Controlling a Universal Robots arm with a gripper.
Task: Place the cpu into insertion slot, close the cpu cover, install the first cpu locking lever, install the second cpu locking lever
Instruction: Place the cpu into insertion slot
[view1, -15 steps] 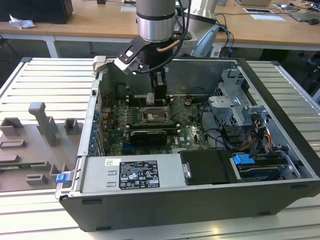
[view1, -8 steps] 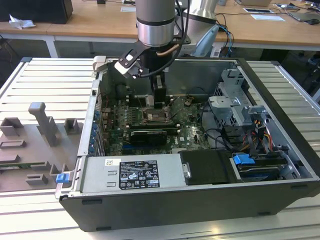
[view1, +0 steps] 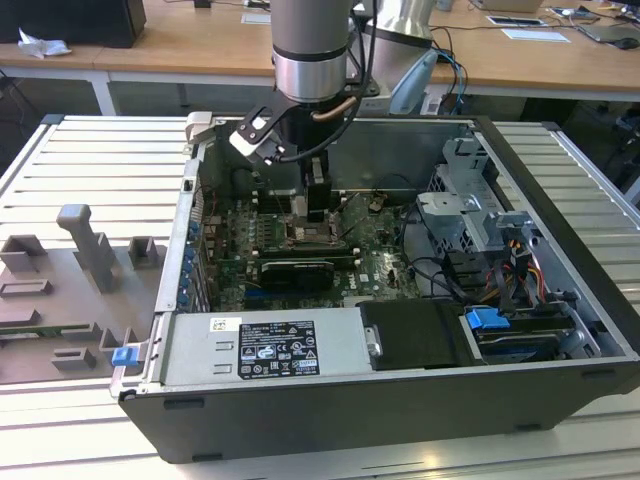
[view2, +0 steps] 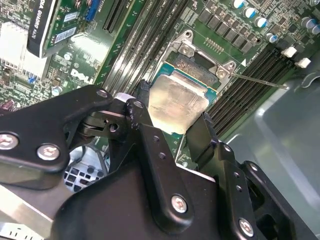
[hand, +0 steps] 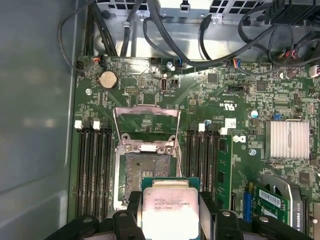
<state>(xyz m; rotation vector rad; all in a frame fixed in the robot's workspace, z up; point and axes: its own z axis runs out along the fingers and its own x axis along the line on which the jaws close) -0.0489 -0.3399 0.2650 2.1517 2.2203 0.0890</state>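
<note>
Open computer case, the cpu held over its green board.
The gripper pinches the cpu by two opposite edges, partly overlapping the bare insertion slot; the cpu cover stands flipped open.

- An open dark computer case lies on a slatted metal table.
- A silver power supply sits along the case's near wall, with a blue drive tab towards the exterior view's right.
- Grey fixture blocks stand on the table outside the case.
- On the green board are long black memory slots, a coin battery and a finned heatsink.
- Black cables loop above the board's edge.
</note>
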